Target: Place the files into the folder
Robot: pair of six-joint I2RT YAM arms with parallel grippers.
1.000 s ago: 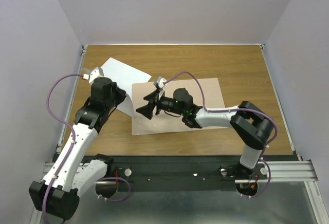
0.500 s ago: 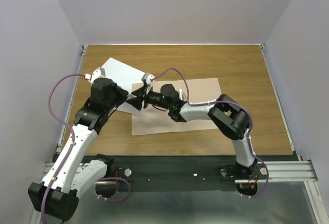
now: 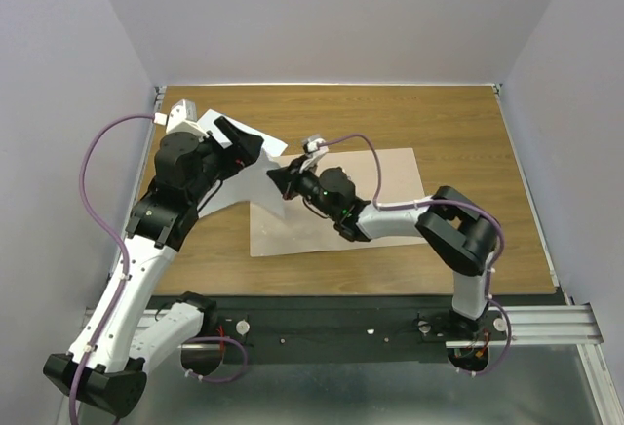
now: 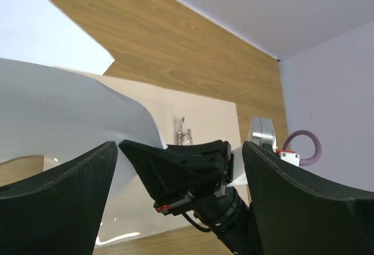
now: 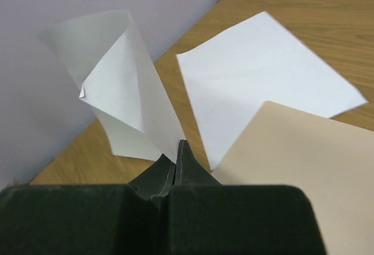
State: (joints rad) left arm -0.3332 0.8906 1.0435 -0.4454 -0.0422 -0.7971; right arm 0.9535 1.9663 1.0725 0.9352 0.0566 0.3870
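Observation:
Two white files show. One file (image 3: 252,187) (image 5: 120,94) (image 4: 58,109) is lifted and curled, and my right gripper (image 3: 283,179) (image 5: 177,150) is shut on its corner over the left edge of the folder. The second file (image 3: 261,136) (image 5: 263,73) (image 4: 41,33) lies flat on the table behind it. The tan folder (image 3: 361,201) (image 5: 304,167) (image 4: 198,114) lies open and flat at mid-table, its metal clip (image 4: 182,132) showing. My left gripper (image 3: 237,147) (image 4: 180,147) stands open just left of the right gripper, touching no paper.
The wooden table (image 3: 439,123) has raised edges at the back and sides, with white walls (image 3: 322,16) close round it. My two arms almost meet at the folder's left end.
The left gripper has opened, let go of the sheet and drawn back. The right gripper has shut on that sheet's corner, and the sheet now curls upward.

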